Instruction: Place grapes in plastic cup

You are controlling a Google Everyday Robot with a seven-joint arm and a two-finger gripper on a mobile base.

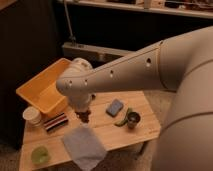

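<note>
One bunch of grapes (83,117) just beneath jaws, over table (145,120).

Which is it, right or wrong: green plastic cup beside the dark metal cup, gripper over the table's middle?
Cup placement is wrong. Camera view shows the green plastic cup at the near-left corner of the table, far apart from the dark metal cup. The gripper is over the table's middle.
</note>
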